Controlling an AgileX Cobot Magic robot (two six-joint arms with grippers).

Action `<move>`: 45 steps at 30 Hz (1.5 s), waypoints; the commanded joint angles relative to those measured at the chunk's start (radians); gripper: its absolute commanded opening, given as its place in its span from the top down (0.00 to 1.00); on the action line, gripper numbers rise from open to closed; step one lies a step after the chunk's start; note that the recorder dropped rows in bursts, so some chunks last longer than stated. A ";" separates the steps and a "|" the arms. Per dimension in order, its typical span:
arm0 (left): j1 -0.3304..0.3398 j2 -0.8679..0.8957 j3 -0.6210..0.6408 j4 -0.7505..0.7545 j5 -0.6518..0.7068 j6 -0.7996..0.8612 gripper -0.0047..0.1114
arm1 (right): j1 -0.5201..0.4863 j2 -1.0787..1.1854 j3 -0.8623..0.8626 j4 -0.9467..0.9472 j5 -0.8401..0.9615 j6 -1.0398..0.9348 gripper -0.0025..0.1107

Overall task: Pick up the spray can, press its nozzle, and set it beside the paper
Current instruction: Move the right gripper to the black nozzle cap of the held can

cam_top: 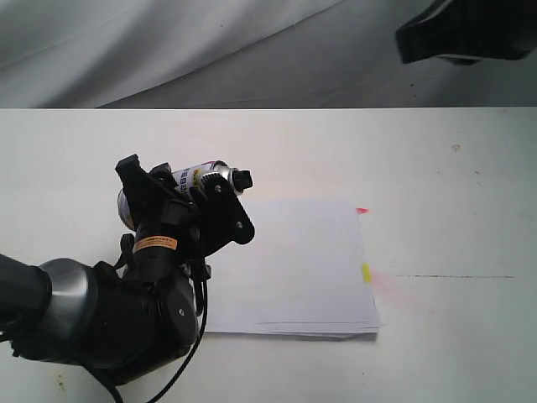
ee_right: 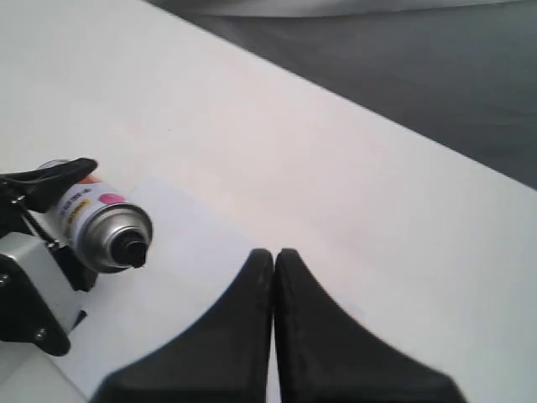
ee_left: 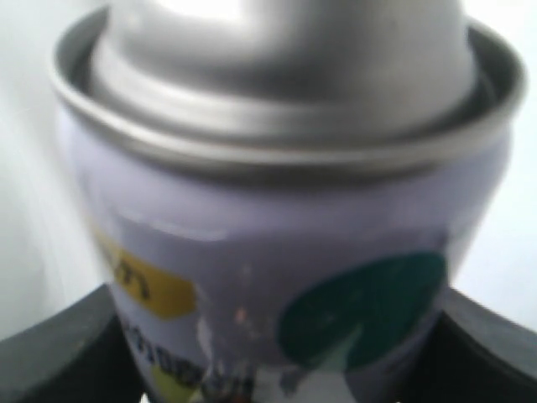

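Note:
My left gripper (cam_top: 180, 197) is shut on the spray can (cam_top: 205, 176), holding it tilted on its side above the paper's left edge. The can's silver shoulder (ee_left: 285, 92) and a teal dot fill the left wrist view, with black fingers (ee_left: 59, 353) at both sides. Its black nozzle (cam_top: 244, 180) points right, and from the right wrist it shows as a dark button (ee_right: 132, 249). The white paper (cam_top: 294, 269) lies flat, with a pink tab (cam_top: 362, 210) and a yellow tab (cam_top: 366, 271) on its right edge. My right gripper (ee_right: 274, 256) is shut, empty, well away from the can.
The white table (cam_top: 453, 185) runs back to a grey cloth backdrop (cam_top: 210, 50). The right arm's dark body (cam_top: 466, 34) hangs at the top right of the exterior view. A thin dark line (cam_top: 453, 276) marks the table right of the paper.

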 commanded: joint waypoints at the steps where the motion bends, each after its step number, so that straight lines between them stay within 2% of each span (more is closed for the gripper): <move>1: 0.002 -0.007 -0.011 0.010 -0.050 -0.004 0.96 | -0.052 0.148 -0.058 0.277 0.033 -0.233 0.98; 3: 0.002 -0.007 -0.011 0.010 -0.050 -0.004 0.96 | -0.110 0.199 -0.058 0.437 0.070 -0.363 0.98; 7: 0.002 -0.007 -0.011 0.010 -0.050 -0.004 0.96 | -0.246 0.316 -0.058 0.713 0.257 -0.593 0.98; 11: 0.002 -0.007 -0.011 0.010 -0.050 -0.004 0.96 | -0.310 0.423 -0.056 0.750 0.348 -0.741 0.98; 16: 0.002 -0.007 -0.011 0.010 -0.050 -0.004 0.96 | -0.293 0.546 -0.056 0.777 0.403 -0.963 0.98; 22: 0.002 -0.007 -0.011 0.010 -0.050 -0.004 0.96 | -0.254 0.620 -0.056 0.907 0.464 -1.213 0.98; 29: 0.002 -0.007 -0.011 0.012 -0.050 -0.002 0.96 | -0.156 0.615 0.014 0.907 0.363 -1.349 0.98; 34: 0.002 -0.007 -0.011 0.012 -0.048 -0.002 0.96 | -0.138 0.613 0.048 0.951 0.377 -1.388 0.98; 45: 0.002 -0.007 -0.011 0.012 -0.043 -0.004 0.96 | -0.112 0.539 0.048 0.999 0.362 -1.337 0.98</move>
